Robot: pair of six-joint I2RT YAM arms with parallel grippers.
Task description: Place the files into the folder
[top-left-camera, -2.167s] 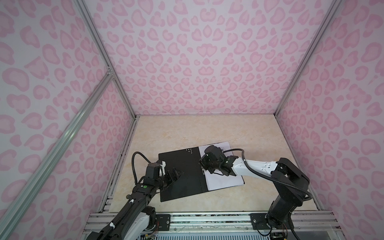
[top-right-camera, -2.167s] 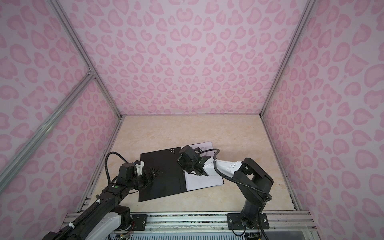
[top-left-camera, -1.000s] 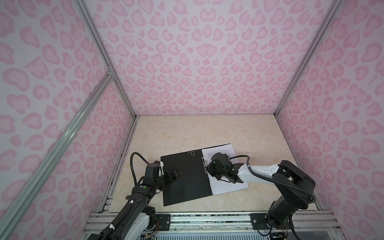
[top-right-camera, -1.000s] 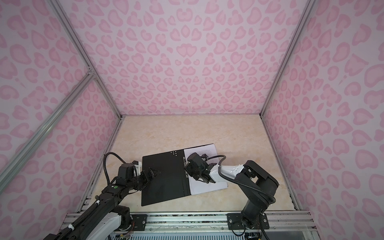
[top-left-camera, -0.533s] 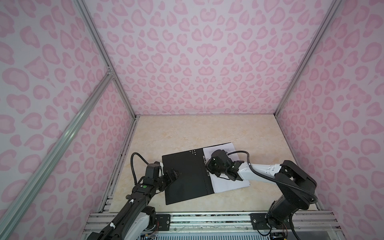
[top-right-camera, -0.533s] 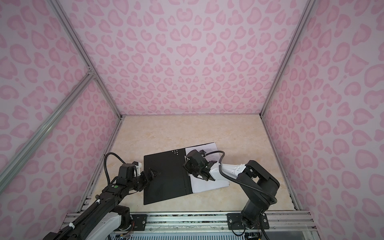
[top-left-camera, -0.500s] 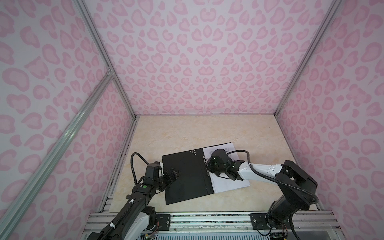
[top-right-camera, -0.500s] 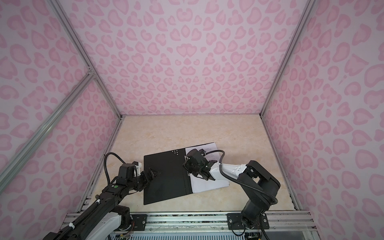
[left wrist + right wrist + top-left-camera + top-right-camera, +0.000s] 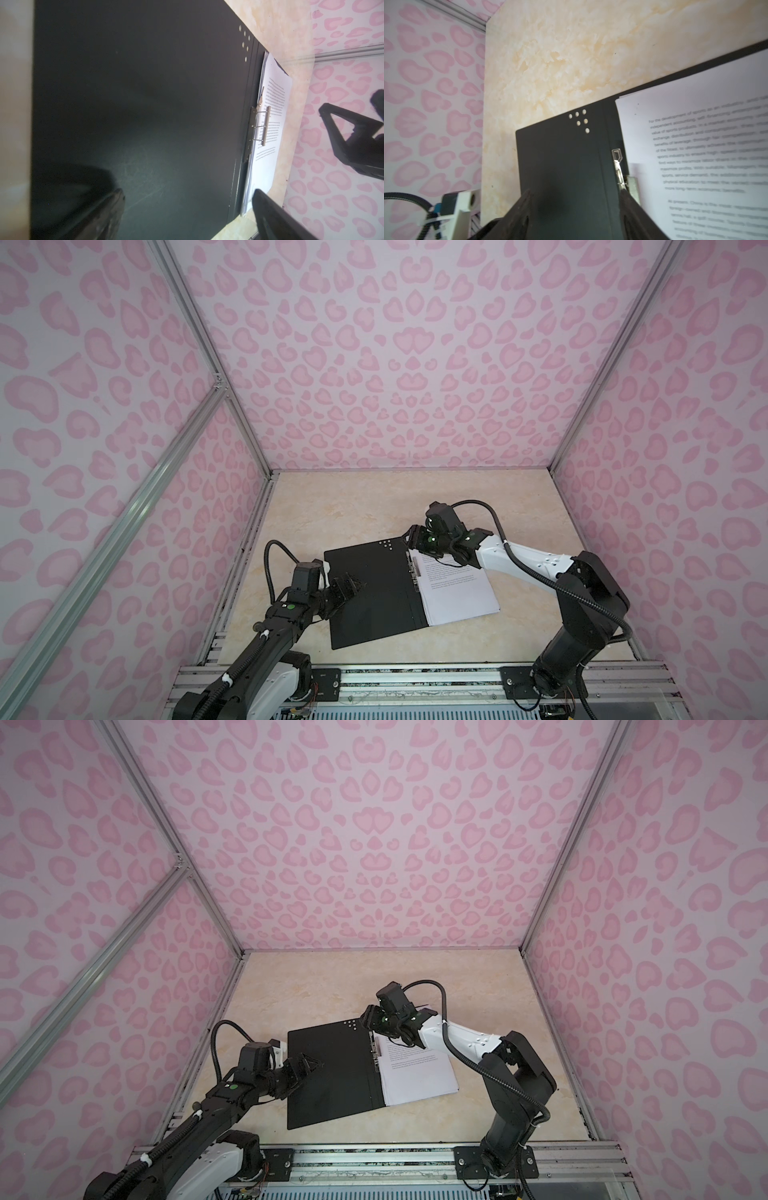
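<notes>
Your left hand (image 9: 352,580) stands spread over the outer edge of the thin black open folder (image 9: 374,593), likely posted there to keep its left cover flat on the beige marbled counter (image 9: 353,514). At the folder's spine, your right hand (image 9: 413,541) is parted and grips nothing. It sits close to the metal clip (image 9: 618,172), probably to work it. The stack of white printed paper sheets (image 9: 457,593) covers the folder's right half, with its corners slightly fanned.
</notes>
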